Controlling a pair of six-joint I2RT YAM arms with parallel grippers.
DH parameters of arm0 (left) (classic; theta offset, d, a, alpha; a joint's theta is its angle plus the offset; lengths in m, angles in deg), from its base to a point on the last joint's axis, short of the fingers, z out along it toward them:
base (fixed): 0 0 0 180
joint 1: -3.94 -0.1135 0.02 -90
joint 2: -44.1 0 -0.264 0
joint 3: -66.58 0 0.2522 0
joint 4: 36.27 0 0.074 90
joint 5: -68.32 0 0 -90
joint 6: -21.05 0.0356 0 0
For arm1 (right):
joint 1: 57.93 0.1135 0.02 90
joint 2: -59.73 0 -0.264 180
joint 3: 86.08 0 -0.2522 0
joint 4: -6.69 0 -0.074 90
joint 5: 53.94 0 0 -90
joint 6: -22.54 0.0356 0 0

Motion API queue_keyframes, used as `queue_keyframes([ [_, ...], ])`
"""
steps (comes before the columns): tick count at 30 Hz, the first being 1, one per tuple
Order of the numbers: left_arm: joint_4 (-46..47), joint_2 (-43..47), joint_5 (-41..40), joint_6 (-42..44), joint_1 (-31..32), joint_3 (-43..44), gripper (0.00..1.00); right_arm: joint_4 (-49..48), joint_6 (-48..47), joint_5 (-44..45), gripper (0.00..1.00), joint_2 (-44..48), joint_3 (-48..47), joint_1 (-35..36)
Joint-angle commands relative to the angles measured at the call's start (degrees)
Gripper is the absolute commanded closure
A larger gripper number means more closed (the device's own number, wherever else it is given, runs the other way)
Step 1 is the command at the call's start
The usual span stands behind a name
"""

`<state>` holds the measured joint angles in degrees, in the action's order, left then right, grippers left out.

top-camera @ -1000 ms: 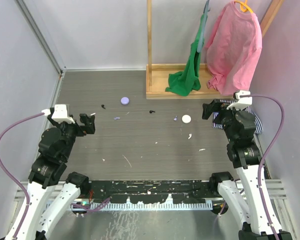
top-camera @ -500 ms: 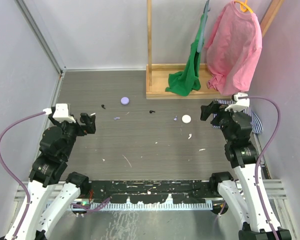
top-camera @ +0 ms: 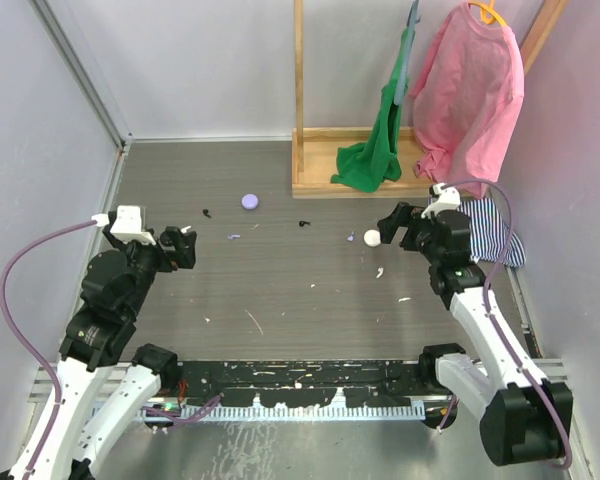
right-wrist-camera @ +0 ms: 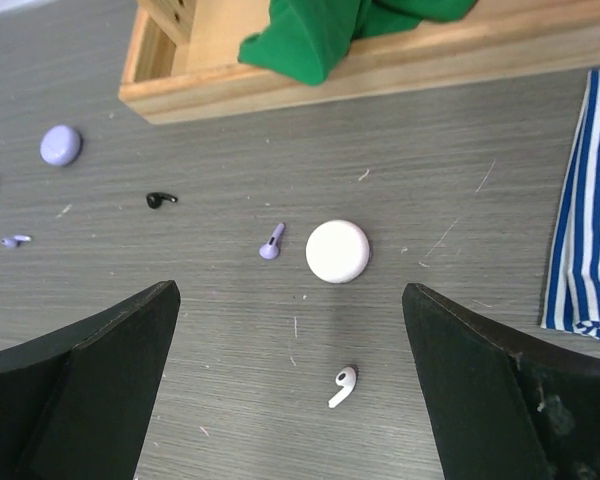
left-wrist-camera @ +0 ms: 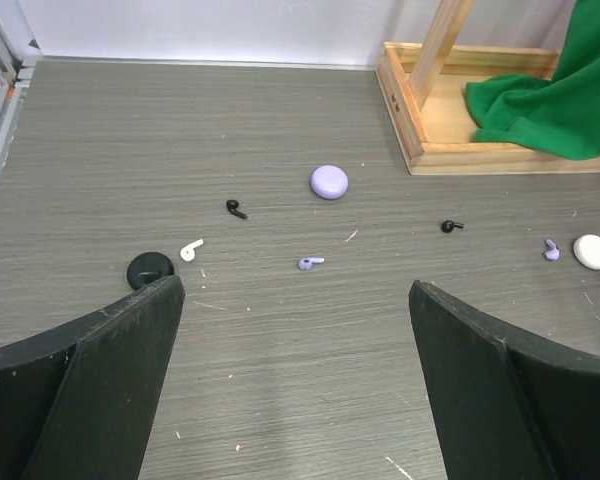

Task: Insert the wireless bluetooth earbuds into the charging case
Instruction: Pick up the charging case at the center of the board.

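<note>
White earbud (right-wrist-camera: 343, 386) is my nearest piece. In the right wrist view it lies on the table (right-wrist-camera: 460, 130), in the gap ahead of my right gripper (right-wrist-camera: 288, 295), at 6 o'clock from the white case (right-wrist-camera: 337, 250), near it but not touching. Its long axis runs from 1 to 7 o'clock, stem toward 7. A lilac earbud (right-wrist-camera: 271, 243) sits just beside that case at 9 o'clock.

Both my grippers are spread wide and hold nothing. From above, the right one hangs just at 3 o'clock of the white case. My left gripper (top-camera: 183, 247) is well apart toward 9 o'clock, nearer a black case (left-wrist-camera: 150, 270) and a second white earbud (left-wrist-camera: 190, 249).

I judge this pick belongs to the right arm. My fingers close along 3 to 9 o'clock, so they would meet the stem nearly crosswise, and a small wrist turn should square them up before I descend. I cannot tell whether the white case is open.
</note>
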<state>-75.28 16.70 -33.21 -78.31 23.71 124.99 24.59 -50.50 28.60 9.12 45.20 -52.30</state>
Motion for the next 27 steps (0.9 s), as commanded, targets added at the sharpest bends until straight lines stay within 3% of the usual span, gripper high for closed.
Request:
queue_keyframes([
  [1,3.3,-0.5,1.4,0.3,-0.3,0.7,0.02,-10.3,0.6,-1.1,0.0,-4.5,1.2,0.5],
  [10,2.8,-2.6,1.7,0.3,-0.3,1.1,0.02,-15.1,-1.3,5.7,0.02,-14.4,1.0,4.3],
  [17,2.9,-2.4,1.8,0.3,-0.3,1.0,0.02,-12.2,-2.2,5.4,0.04,-24.9,-4.3,7.0],
  [27,2.8,-0.4,2.5,0.2,-0.2,1.1,0.02,-9.5,-4.4,5.5,0.11,-32.7,-8.8,8.3],
])
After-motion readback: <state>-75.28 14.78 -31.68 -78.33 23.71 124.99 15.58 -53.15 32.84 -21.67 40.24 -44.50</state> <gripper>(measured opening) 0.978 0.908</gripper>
